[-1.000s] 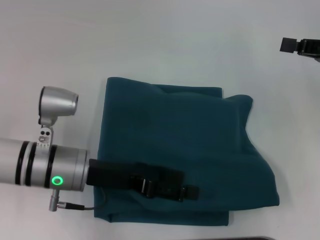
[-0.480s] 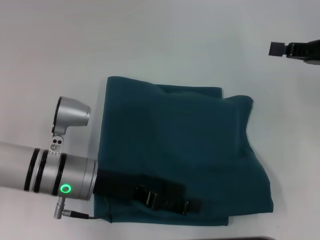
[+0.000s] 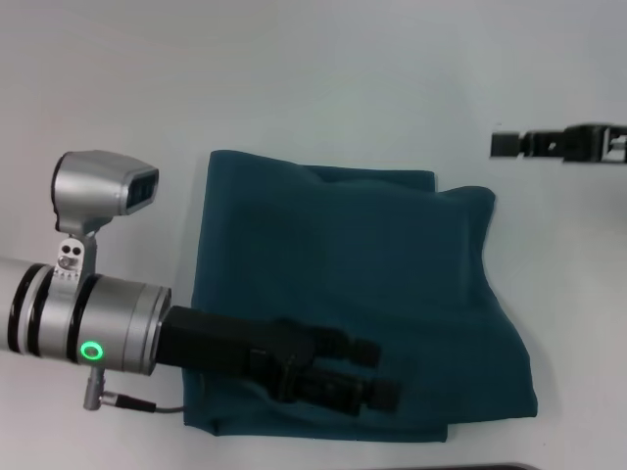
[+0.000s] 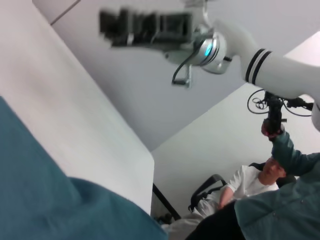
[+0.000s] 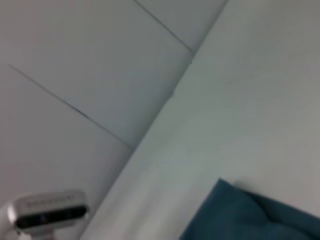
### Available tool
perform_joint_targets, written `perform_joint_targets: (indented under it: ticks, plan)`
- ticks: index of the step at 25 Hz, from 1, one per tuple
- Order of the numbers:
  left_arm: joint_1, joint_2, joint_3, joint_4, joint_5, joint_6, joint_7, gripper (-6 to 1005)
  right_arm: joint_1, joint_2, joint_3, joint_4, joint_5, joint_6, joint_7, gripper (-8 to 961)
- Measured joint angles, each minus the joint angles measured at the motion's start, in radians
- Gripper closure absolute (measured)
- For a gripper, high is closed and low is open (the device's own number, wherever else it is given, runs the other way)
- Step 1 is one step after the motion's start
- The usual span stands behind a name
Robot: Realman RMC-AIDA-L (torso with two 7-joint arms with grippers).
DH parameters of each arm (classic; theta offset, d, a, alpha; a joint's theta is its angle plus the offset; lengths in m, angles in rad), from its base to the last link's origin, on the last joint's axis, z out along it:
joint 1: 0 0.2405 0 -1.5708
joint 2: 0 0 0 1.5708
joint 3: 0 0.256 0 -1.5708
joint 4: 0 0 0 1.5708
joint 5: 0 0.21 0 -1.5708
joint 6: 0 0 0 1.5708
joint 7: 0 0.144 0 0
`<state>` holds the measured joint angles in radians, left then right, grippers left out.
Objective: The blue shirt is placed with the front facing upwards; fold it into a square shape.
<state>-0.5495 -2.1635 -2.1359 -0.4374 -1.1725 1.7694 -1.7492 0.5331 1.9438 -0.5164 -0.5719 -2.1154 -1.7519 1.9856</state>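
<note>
Your left gripper (image 3: 372, 372) has rolled since a second ago, its 2 fingers now showing wide apart over the near part of the blue shirt (image 3: 353, 264), which is lying folded on the white table (image 3: 294, 78). Your right gripper (image 3: 505, 144) is edging inward beyond the shirt; I cannot tell its opening.

blue shirt (image 3: 353, 294) partly hidden under left gripper (image 3: 377, 370), right gripper (image 3: 507, 144) arm cut off at frame edge — its fingers too small to tell
</note>
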Motion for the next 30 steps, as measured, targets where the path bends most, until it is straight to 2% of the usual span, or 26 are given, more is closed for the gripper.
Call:
perform_joint_targets:
  ticks: [4,11,18,30]
  plan:
    - [-0.002,-0.001,-0.026,-0.002,-0.002,-0.006,0.024,102,0.002,0.014,-0.100,0.002,0.000,0.042,0.032,787]
    - [-0.001,0.000,-0.036,-0.002,-0.002,-0.014,0.032,110,0.020,0.033,-0.237,0.004,-0.011,0.064,0.066,852]
    - [0.000,0.001,-0.047,-0.001,-0.003,-0.019,0.038,111,0.047,0.064,-0.255,0.006,-0.116,0.151,0.089,943]
    - [-0.001,0.001,-0.041,0.001,0.003,-0.024,0.038,112,0.115,0.108,-0.259,0.001,-0.215,0.337,0.142,943]
